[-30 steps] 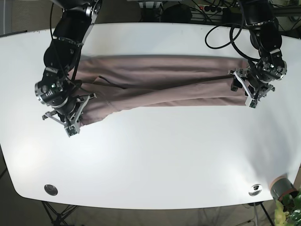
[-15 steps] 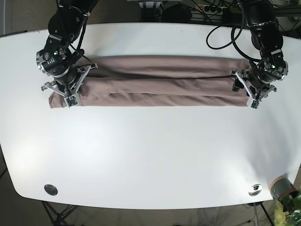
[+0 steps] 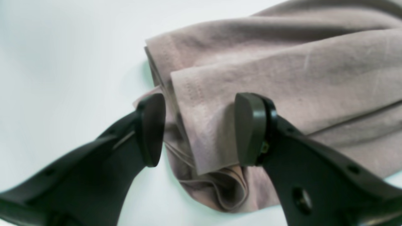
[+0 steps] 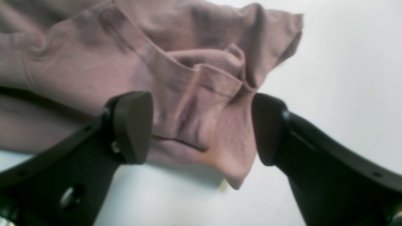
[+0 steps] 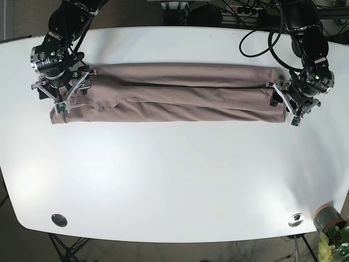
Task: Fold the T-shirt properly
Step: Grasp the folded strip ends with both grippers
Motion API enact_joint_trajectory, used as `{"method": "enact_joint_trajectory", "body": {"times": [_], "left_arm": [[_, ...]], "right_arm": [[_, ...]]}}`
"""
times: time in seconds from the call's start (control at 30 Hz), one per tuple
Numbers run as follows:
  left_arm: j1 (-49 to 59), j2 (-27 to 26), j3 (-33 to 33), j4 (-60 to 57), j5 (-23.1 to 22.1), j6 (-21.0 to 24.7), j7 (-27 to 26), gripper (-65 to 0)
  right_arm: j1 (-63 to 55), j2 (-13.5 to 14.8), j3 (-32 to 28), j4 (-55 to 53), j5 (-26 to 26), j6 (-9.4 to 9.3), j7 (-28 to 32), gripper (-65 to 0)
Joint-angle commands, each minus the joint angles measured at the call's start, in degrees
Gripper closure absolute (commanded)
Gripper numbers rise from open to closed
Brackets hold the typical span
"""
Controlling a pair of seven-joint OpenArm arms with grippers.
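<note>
The mauve T-shirt (image 5: 180,98) lies folded into a long narrow strip across the far half of the white table (image 5: 174,180). My left gripper (image 5: 288,103) is at the strip's right end. In the left wrist view it (image 3: 201,128) is open, and the shirt's layered end (image 3: 282,72) lies between its fingers (image 3: 251,128). My right gripper (image 5: 61,101) is at the strip's left end. In the right wrist view it (image 4: 201,125) is open, its fingers (image 4: 132,125) straddling the bunched sleeve end (image 4: 201,94).
Two round metal fittings (image 5: 59,219) (image 5: 296,219) sit near the table's front corners. A potted plant (image 5: 330,221) stands off the front right corner. Cables (image 5: 262,38) hang behind the right-hand arm.
The arm on the base view's left has moved toward the table's far edge and to the left, pulling the shirt's left end out so the strip lies straight. The arm on the right has stayed put.
</note>
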Motion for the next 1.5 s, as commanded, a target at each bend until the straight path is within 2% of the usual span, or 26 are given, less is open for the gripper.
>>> {"method": "enact_joint_trajectory", "body": {"times": [0.0, 0.2, 0.3, 0.53, 0.77, 0.87, 1.0, 1.27, 1.47], "left_arm": [[-0.8, -0.8, -0.2, 1.4, -0.7, -0.2, -1.0, -31.8], [-0.8, -0.5, -0.4, 7.8, -3.3, -0.4, -0.8, -31.8], [-0.5, 0.6, 0.2, 10.9, -5.3, -0.4, -0.8, -32.1], [1.4, 2.0, 3.3, 12.9, -5.4, -0.3, -0.8, -32.2], [2.1, 1.7, 5.2, 3.8, -5.3, 0.0, -1.0, -31.9], [1.7, -0.1, 5.1, -1.3, -5.3, 0.0, -1.2, -31.9], [-0.6, -1.3, 5.3, -5.6, -5.3, 0.0, -4.1, -32.1], [-8.9, -2.1, 5.4, -14.7, 2.1, -0.3, -5.3, -32.2], [-12.1, -2.1, 5.1, -15.1, 2.3, -0.8, -4.8, -32.2]], "right_arm": [[0.9, 0.0, -0.3, 2.6, 0.6, -0.1, 1.2, -47.2], [1.2, -0.3, -5.0, 2.3, 0.6, -0.1, 1.2, -39.5], [1.2, -0.2, -7.7, 0.7, 0.6, -0.1, 1.2, -38.8], [1.2, -0.4, -9.3, -6.0, 0.1, -0.1, 1.4, -39.3], [1.2, -0.2, -9.3, -14.2, 0.1, -0.1, 7.8, -39.3], [1.7, -0.1, -9.3, -17.2, 0.1, -0.1, 9.1, -39.3], [2.9, -0.1, -9.3, -20.2, 0.1, -0.1, 11.1, -39.3], [8.3, 0.7, -9.5, -25.8, 0.0, -0.1, 13.0, -39.3], [9.2, 0.5, -9.8, -25.5, 0.5, -0.1, 12.6, -38.8]]}}
